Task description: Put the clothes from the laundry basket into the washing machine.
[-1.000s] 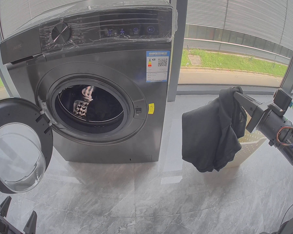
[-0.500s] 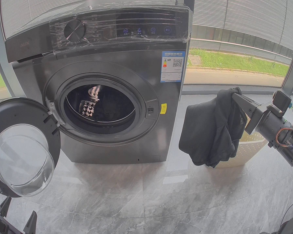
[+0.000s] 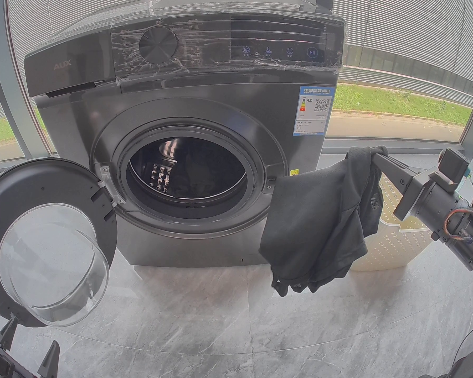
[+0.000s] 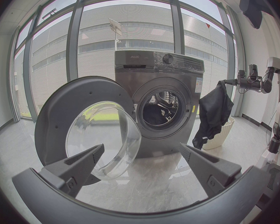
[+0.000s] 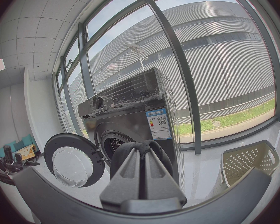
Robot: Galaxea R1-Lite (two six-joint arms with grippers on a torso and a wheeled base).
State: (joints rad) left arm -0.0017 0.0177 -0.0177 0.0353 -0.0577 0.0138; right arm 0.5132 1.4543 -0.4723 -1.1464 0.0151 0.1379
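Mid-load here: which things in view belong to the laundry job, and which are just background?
Job:
- dark grey garment, hanging from the shut right gripper
- grey front-loading washing machine, round door open
- cream perforated plastic laundry basket

Just there:
- blue label sticker on the machine
- clear plastic film over its control panel
- grey marble floor

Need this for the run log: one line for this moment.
right gripper: shut on dark garment, held above floor | left gripper: open, low | washing machine door: open | laundry basket: on floor behind garment
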